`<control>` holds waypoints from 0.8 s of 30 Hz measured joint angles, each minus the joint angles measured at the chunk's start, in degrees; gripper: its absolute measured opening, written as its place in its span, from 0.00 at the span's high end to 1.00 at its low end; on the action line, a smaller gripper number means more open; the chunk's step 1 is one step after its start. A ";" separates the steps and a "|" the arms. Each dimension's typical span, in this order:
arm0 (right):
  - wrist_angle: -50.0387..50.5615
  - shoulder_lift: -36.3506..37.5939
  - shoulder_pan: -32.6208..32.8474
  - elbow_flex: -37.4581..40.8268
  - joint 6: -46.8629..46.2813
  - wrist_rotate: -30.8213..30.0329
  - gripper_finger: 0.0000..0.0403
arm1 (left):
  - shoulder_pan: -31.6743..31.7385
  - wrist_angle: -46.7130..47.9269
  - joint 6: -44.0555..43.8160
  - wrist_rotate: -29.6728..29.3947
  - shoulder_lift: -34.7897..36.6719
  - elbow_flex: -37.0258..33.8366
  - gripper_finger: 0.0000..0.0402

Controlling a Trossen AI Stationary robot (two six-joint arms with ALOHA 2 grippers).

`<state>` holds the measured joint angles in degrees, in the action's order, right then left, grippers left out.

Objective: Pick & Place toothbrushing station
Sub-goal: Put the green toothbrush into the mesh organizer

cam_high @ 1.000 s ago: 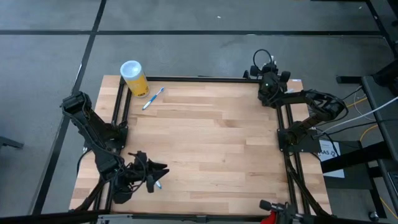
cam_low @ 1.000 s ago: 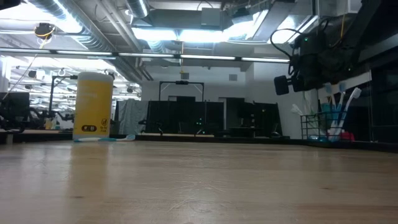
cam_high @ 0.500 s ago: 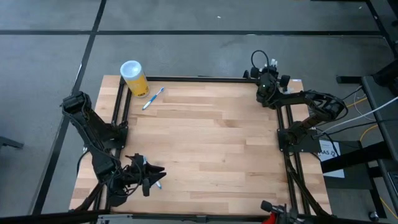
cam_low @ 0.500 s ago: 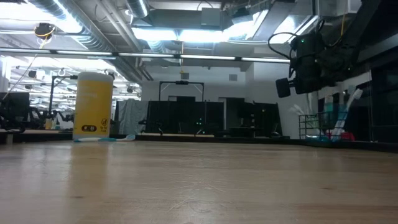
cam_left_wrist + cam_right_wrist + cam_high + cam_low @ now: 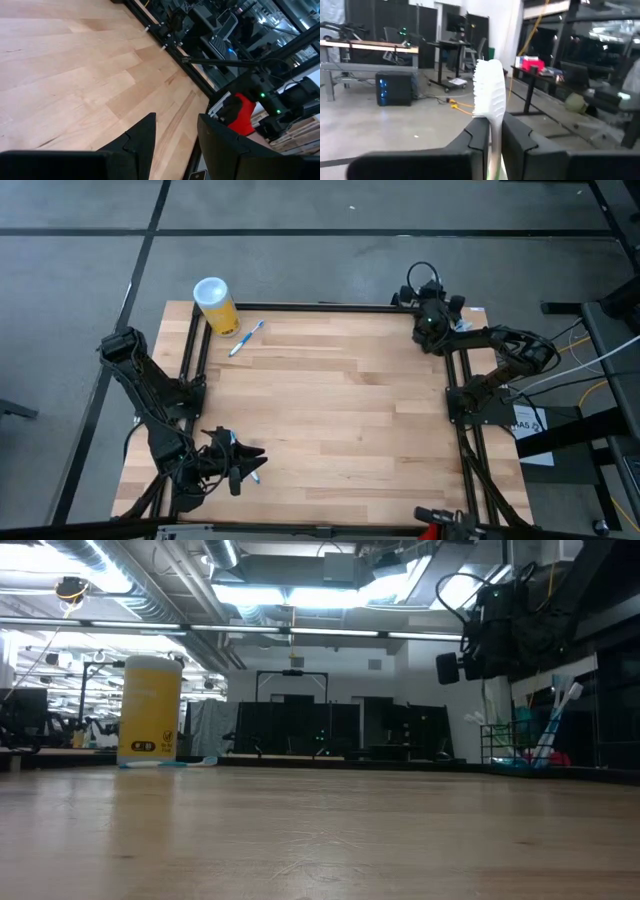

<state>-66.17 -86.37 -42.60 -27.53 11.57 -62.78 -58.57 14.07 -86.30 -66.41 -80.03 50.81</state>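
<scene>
Where bristles jut, white toothbrush [image 5: 489,95].

Left arm shifted slightly toward the near-left corner of the counter [image 5: 330,410] in the first half second, then held; left tool [image 5: 250,465] ended a touch lower in the high view. Right arm at the far-right corner wobbled: its head swung a bit left, then back, and in the low view the right tool [image 5: 490,625] dipped, then rose higher than where it started. The white toothbrush [image 5: 556,715] in the wire holder [image 5: 510,745] stayed leaning.
</scene>
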 joint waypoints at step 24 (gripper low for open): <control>17.82 0.02 4.25 0.02 -8.52 -7.82 0.86 | -0.12 0.74 -1.02 0.04 0.00 -0.02 0.66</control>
<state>-48.35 -86.35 -38.35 -27.51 3.05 -70.60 -58.69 14.81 -87.32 -66.37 -80.03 50.78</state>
